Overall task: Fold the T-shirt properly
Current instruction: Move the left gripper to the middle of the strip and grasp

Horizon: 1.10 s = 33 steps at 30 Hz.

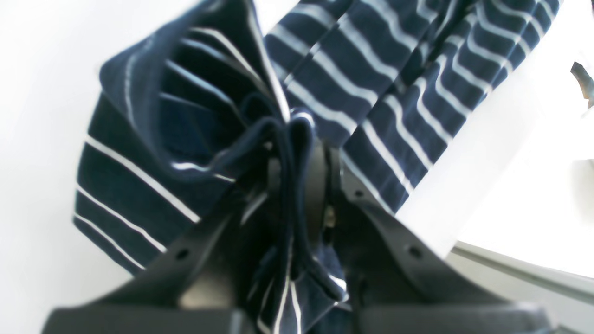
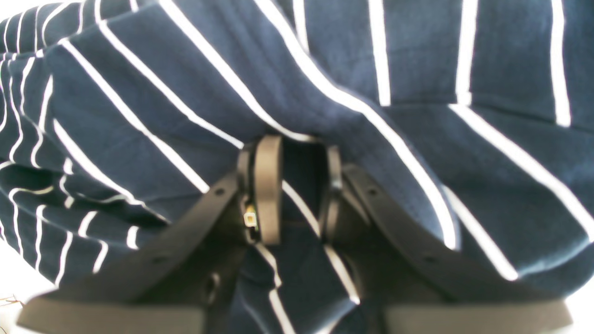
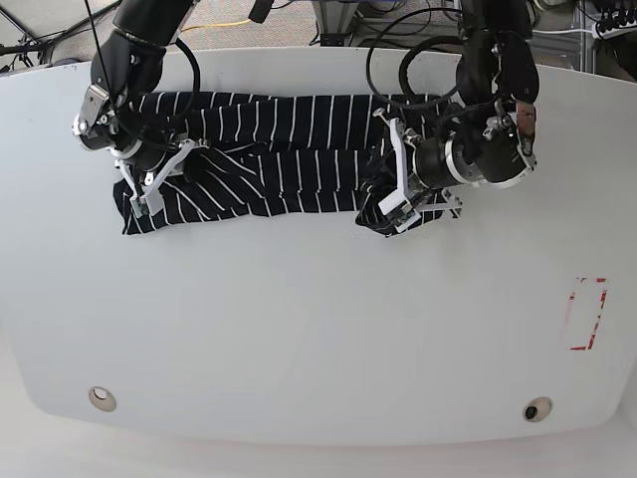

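Both sets of jaws are clamped on cloth. Those of the left gripper [image 1: 301, 153] are pressed nearly together on a bunched hem of the T-shirt [image 3: 289, 159], several folds squeezed into one thick wad between them. Those of the right gripper [image 2: 292, 185] stand a little apart, with a striped layer caught in the gap and more fabric draped over the fingertips [image 2: 268, 185].

In the base view the shirt lies as a long dark band across the far half of the white bench [image 3: 318, 329], already doubled over lengthwise. The right gripper [image 3: 149, 194] holds its one end and the left gripper [image 3: 398, 199] the other, so the garment stretches between the two arms.

By its look the shirt is light, thin and quite limp: it sags and creases wherever it is unsupported and will not keep an edge by itself. It probably slides easily on the smooth bench. Corners and hems, where layers stack, seem the soundest places to hold; a pinch on a single layer would likely pull the fold apart.
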Each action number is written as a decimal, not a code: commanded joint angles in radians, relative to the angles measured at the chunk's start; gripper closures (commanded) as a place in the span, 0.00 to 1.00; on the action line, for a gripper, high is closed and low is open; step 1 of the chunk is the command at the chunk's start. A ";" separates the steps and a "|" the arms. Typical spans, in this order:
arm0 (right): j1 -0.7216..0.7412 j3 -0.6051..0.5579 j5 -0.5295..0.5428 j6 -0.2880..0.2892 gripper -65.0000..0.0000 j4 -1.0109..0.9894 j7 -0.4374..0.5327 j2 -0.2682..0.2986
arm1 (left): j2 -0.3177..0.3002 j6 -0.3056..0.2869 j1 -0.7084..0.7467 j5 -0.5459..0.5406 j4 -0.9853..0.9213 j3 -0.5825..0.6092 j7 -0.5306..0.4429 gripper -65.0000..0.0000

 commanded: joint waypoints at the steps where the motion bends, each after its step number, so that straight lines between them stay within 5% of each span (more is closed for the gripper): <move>1: 0.018 0.002 0.011 -0.001 0.81 0.015 0.008 0.010 | 0.022 -0.001 -0.017 0.029 0.014 0.066 -0.018 0.97; 13: 0.024 0.005 0.014 -0.001 0.81 0.016 0.008 0.010 | 0.039 -0.001 -0.020 0.105 0.014 0.158 -0.021 0.96; 25: 0.024 0.002 0.014 -0.001 0.81 0.015 0.008 0.010 | 0.131 -0.001 -0.060 0.097 0.016 0.170 -0.017 0.44; 33: 0.026 0.001 0.011 -0.001 0.81 0.016 0.008 -0.010 | 0.159 -0.001 -0.092 0.062 0.042 0.130 0.036 0.44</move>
